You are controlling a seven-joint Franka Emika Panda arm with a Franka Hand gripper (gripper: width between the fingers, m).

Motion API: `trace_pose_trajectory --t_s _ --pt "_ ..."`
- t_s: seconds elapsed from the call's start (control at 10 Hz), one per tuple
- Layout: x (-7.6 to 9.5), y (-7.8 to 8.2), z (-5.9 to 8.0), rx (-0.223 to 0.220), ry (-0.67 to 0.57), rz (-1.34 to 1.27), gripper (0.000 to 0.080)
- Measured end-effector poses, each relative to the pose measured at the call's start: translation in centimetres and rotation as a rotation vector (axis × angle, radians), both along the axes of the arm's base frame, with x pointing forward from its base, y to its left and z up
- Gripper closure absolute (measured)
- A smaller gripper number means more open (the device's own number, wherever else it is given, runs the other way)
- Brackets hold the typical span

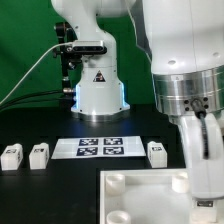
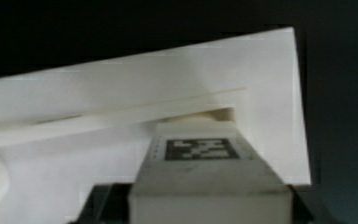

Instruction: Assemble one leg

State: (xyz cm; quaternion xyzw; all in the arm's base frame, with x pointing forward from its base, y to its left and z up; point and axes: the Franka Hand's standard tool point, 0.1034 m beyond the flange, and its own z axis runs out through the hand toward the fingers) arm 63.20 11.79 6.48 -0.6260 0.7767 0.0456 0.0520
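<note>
- Exterior view, 8 o'clock region: I see two white legs lying side by side on the black worktop [image 1: 60, 182], the outer leg [image 1: 11, 155] near the frame edge and the second leg [image 1: 38, 153] just beside it, not touching. Each carries a dark marker tag on its face.
- Centre, about 6 o'clock from the arm's white pedestal [image 1: 98, 92]: the marker board [image 1: 100, 147] lies flat on the worktop, with four tags visible.
- Just off the board toward 3 o'clock: a third leg [image 1: 156, 152] lies alone, apart from the board edge.
- 5 o'clock corner: the large white panel [image 1: 150, 198] with a round corner socket [image 1: 115, 181] fills the lower frame.
- 3 o'clock edge: the arm's wrist comes down over the panel; the tool [image 1: 203, 160] is low above it, its tip blurred in this view.
- Wrist view: the tool [image 2: 197, 190] is clamped on a fourth leg [image 2: 201, 168]; dark fingers [image 2: 108, 205] press its sides. Its tag faces the camera.
- Same view: the held leg sits against the panel [image 2: 140, 90], close to the raised ledge by a corner. I cannot tell whether it is seated in a socket.
</note>
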Motion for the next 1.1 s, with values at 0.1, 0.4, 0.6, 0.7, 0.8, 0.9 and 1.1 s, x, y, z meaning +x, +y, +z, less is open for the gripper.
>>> trace_pose_trajectory --t_s 0.1,0.4,0.6,0.7,0.8,0.9,1.1 --pt "0.0 0.0 0.0 -0.002 -0.001 0.002 0.0509" --pt "-0.1 0.0 -0.1 -0.001 0.001 0.005 0.0319" --pt "-0.2 0.3 -0.1 -0.001 -0.003 0.076 0.0167" --pt "-0.2 0.6 0.1 -0.004 -0.023 0.166 0.0167" --pt "-0.3 1.2 0.2 -0.005 -0.029 0.199 0.0152" --pt "-0.5 1.5 0.2 -0.003 -0.027 0.255 0.0152" --pt "-0.5 1.4 0.1 -0.009 -0.057 0.476 0.0150"
